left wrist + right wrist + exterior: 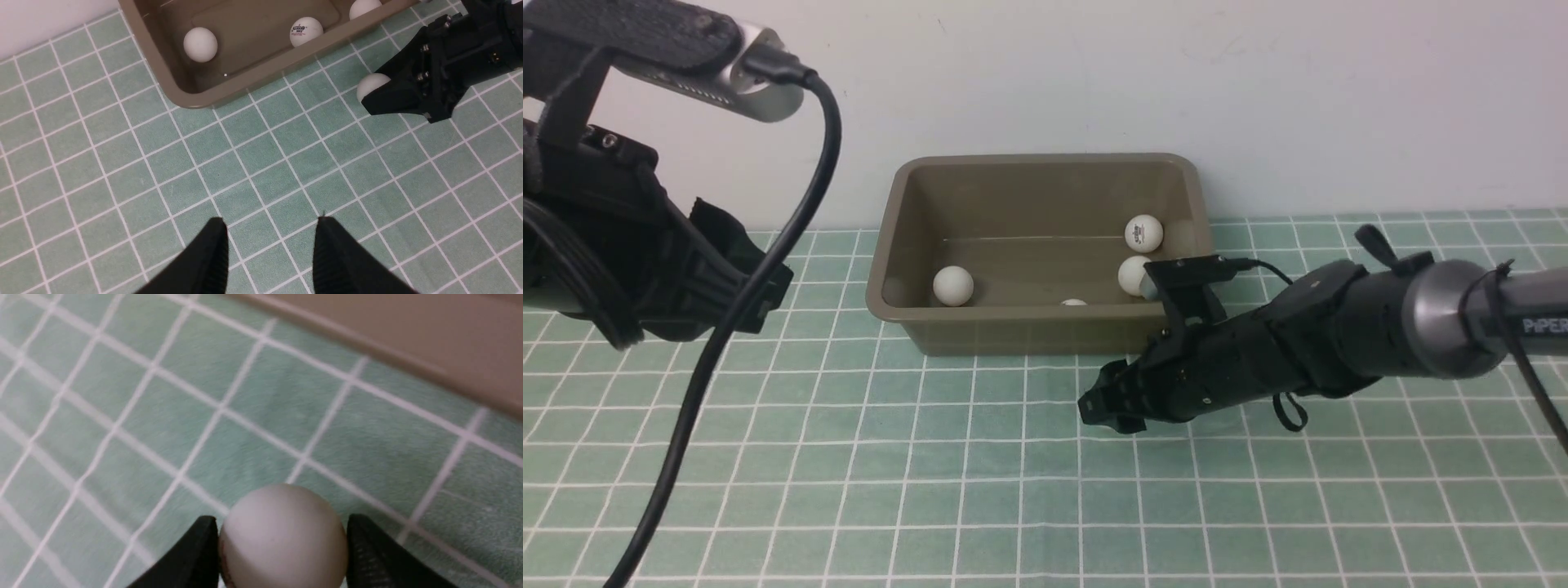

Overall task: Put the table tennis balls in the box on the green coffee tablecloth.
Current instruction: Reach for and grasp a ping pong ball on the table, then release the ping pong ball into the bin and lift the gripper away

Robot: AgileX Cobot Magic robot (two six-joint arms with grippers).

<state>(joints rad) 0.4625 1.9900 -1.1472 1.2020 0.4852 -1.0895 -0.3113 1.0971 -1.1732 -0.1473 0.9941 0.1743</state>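
The green coffee tablecloth (931, 490) covers the whole lower part of the front view. It is a teal-green cloth with thin white lines that make small squares, and it lies flat. Behind it a plain pale wall (1258, 82) fills the upper part of the frame.

The box (1045, 331) stands at the centre of the front view, on the far edge of the cloth and close to the wall. It is an olive-brown tub with rounded corners, a rolled rim and sloping walls. Four table tennis balls (953, 286) show inside it, white and matte. One lies at the left of the floor. One with a dark print is near the right far corner. One just below that is partly hidden by the right arm. Only the top of the last shows above the near wall.

A fifth ball (282, 539) is outside the box, low in the right wrist view, over the cloth and near the box's front wall. The right gripper (1098, 408), right of centre in the front view, is clenched on it, with one black finger on each side. Whether this ball touches the cloth I cannot tell.

The left gripper (269, 245), at the bottom of the left wrist view, is released. Its fingers stand apart above bare cloth and hold nothing.
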